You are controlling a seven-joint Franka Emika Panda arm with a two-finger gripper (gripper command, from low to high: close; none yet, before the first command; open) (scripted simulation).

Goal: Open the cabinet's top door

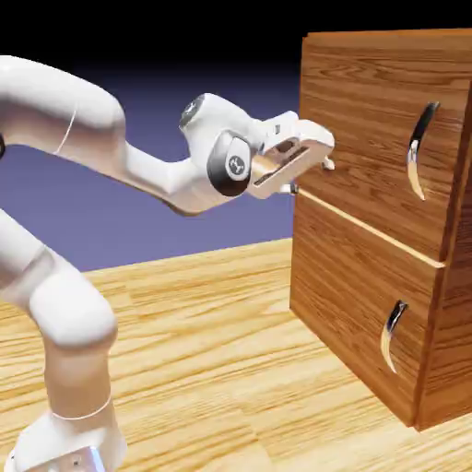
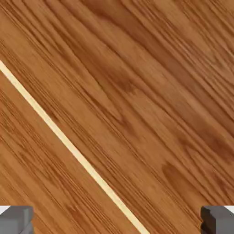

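Observation:
The cabinet (image 1: 442,350) of reddish-brown wood grain stands at the exterior view's right. Its top door (image 1: 364,129) lies flush and carries a long curved silver handle (image 1: 419,150) near its right side. My gripper (image 1: 312,177) is close against the door's lower left corner, just above the pale seam (image 1: 369,228) between the two panels and far left of the handle. In the hand view, wood grain fills the picture, the seam (image 2: 68,144) crosses it diagonally, and the gripper (image 2: 117,223) is open: its grey fingertips (image 2: 16,220) sit wide apart with nothing between them.
Below the seam is the shorter lower panel (image 1: 350,295) with a smaller curved handle (image 1: 393,335). The cabinet rests on a light wooden table (image 1: 212,369). My arm's base (image 1: 69,433) stands at the lower left.

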